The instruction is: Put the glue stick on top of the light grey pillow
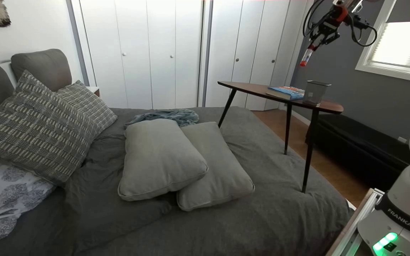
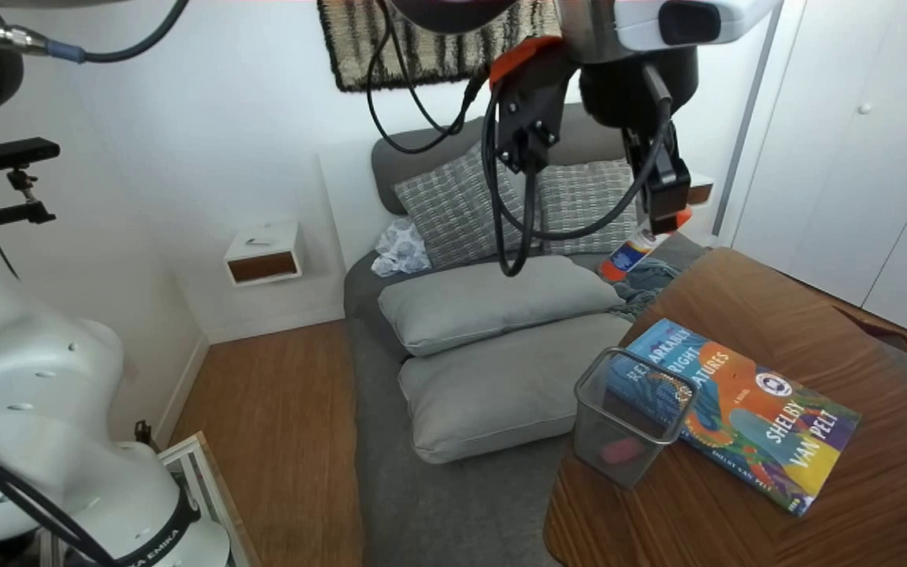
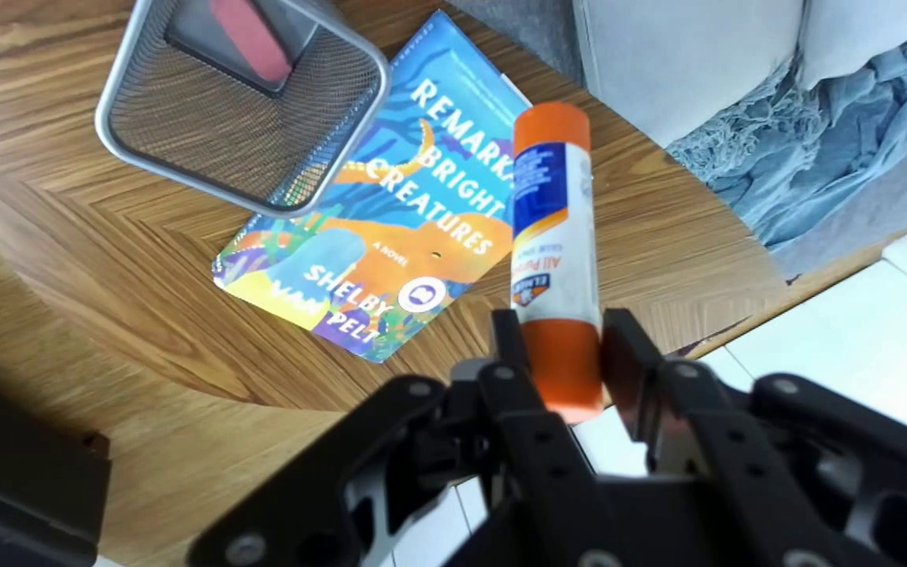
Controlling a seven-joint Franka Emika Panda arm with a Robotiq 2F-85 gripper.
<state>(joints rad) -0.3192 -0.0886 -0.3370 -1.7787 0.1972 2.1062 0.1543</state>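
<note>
Glue stick (image 3: 555,244) juts from our gripper (image 3: 564,335), pinched by one orange end. We hold it high, likely to clear the cup (image 3: 194,134).

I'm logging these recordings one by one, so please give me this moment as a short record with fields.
gripper: shut on the glue stick, at one orange end
glue stick: in the air, higher than the table
target: two light grey pillows on the bed, overlapping; which is meant, unclear
table: book, mesh cup with pinkish piece inside
also on bed: patterned cushions, blue cloth
placed: not yet
</note>
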